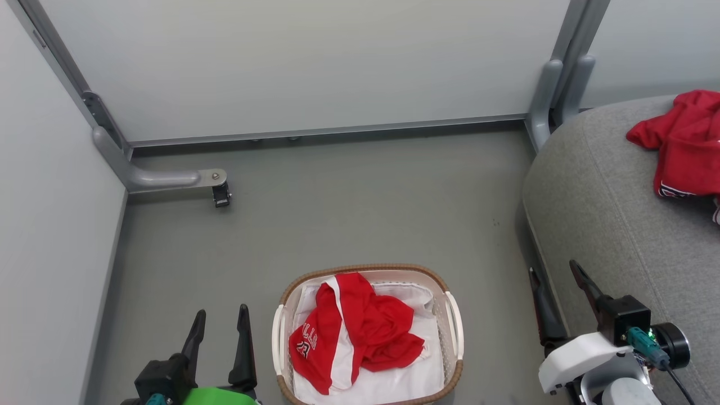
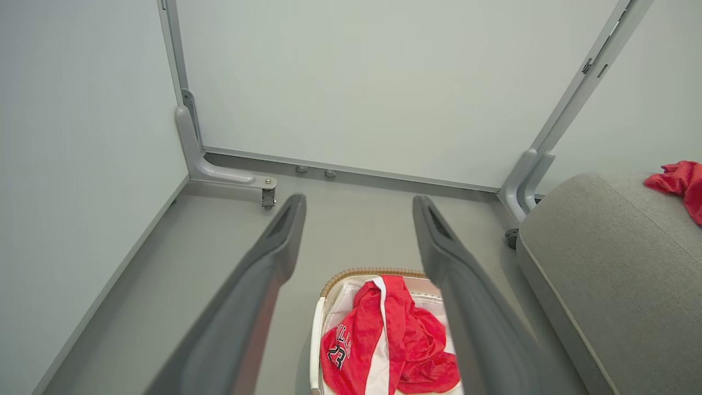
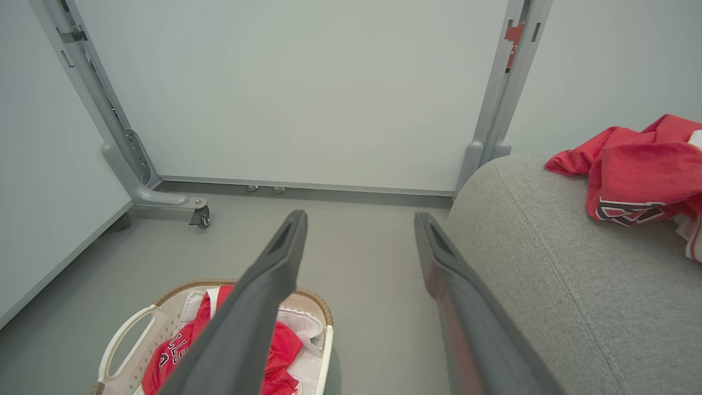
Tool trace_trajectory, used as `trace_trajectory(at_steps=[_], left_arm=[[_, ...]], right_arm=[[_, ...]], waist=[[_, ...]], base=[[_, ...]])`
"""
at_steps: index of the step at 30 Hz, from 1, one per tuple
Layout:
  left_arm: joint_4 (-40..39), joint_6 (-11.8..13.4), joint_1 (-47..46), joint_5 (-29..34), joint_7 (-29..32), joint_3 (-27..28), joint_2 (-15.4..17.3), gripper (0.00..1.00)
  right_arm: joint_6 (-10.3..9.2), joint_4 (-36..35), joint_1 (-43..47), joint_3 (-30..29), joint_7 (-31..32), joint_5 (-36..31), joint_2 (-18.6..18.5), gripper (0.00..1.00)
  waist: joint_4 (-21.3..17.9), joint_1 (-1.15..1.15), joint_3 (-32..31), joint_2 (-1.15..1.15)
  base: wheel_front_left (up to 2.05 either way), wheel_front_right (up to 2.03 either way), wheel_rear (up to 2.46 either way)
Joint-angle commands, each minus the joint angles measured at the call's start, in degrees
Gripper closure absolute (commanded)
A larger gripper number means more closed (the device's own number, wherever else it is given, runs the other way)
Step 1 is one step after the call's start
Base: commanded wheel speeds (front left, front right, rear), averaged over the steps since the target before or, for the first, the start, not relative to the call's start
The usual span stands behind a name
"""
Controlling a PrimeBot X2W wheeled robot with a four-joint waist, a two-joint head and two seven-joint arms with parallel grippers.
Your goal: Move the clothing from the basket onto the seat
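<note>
1. Near: left gripper [image 1: 221, 310], jaws wide, empty, just left of the basket [image 1: 365, 268]. The right gripper [image 1: 552, 267], jaws wide, empty, sits between basket and seat [image 1: 607, 225].
2. Jersey [image 1: 349, 332]: red, white trim, black-and-white lettering. It lies crumpled in the basket on a white cloth [image 1: 394, 382], right of the left gripper.
3. Far: red garment [image 1: 683, 146], heaped on the seat beyond the right gripper.
4. Step, as judged: part done, next pick pending. This calls for reaching down into the basket and pinching a red fold only.

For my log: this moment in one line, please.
left gripper open | right gripper open | jersey in basket | red garment on seat
</note>
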Motion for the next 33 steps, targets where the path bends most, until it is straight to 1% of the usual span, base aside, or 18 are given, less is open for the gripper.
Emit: trace_trajectory(at_steps=[1,6,10,13,18,20,25,28,33], left_arm=[[-0.01,0.03,-0.48,-0.35,-0.05,-0.15,0.04,0.00],[0.21,-0.37,-1.81,0.38,-0.04,-0.94,0.04,0.00],[0.88,-0.87,-4.53,1.92,-0.05,-2.72,0.04,0.00],[1.96,-1.25,-8.14,3.56,-0.05,-4.37,0.06,0.00],[5.97,-2.24,-15.22,5.50,-0.05,-7.10,0.07,0.00],[8.52,-2.56,-18.46,6.46,-0.03,-8.22,0.10,0.00],[17.69,-3.31,-26.46,8.74,-0.06,-10.74,0.15,0.00],[22.69,-3.95,-30.22,10.01,-0.05,-12.38,0.17,0.00],[31.64,-4.73,-36.49,12.86,0.46,-16.78,0.22,0.00]], right_arm=[[-0.08,-0.10,-0.53,0.08,-0.28,0.30,-0.20,0.00],[-0.08,-0.53,-1.62,-0.23,-0.28,0.38,-0.21,0.00],[-0.08,-1.58,-2.97,-1.43,-0.28,0.42,-0.20,0.00],[-0.08,-2.59,-4.70,-2.31,-0.28,-0.14,-0.20,0.00],[-0.08,-4.05,-8.13,-3.00,-0.28,-0.48,-0.20,0.00],[-0.08,-4.76,-9.67,-3.20,-0.28,-0.47,-0.20,0.00],[-0.08,-5.59,-12.91,-2.33,-0.28,0.38,-0.18,0.00],[-0.08,-6.04,-14.34,-1.96,-0.28,1.09,-0.18,0.00],[-0.08,-6.98,-16.53,-1.59,-0.28,2.23,-0.16,0.00]], waist=[[-0.09,0.00,0.26,0.00],[-0.78,0.00,2.15,0.00],[-1.33,0.00,5.04,0.00],[-2.03,0.00,8.95,0.00],[-3.92,0.00,16.52,0.00],[-4.83,0.00,19.66,0.00],[-7.73,0.00,27.01,0.00],[-9.38,0.00,30.43,0.00],[-11.70,0.00,36.05,0.00]], base=[[0.00,0.00,0.00],[0.00,0.00,0.00],[0.00,0.00,0.00],[0.00,0.00,0.00],[0.00,0.00,0.00],[0.00,0.00,0.00],[0.00,0.00,0.00],[0.00,0.00,0.00],[0.00,0.00,0.00]])
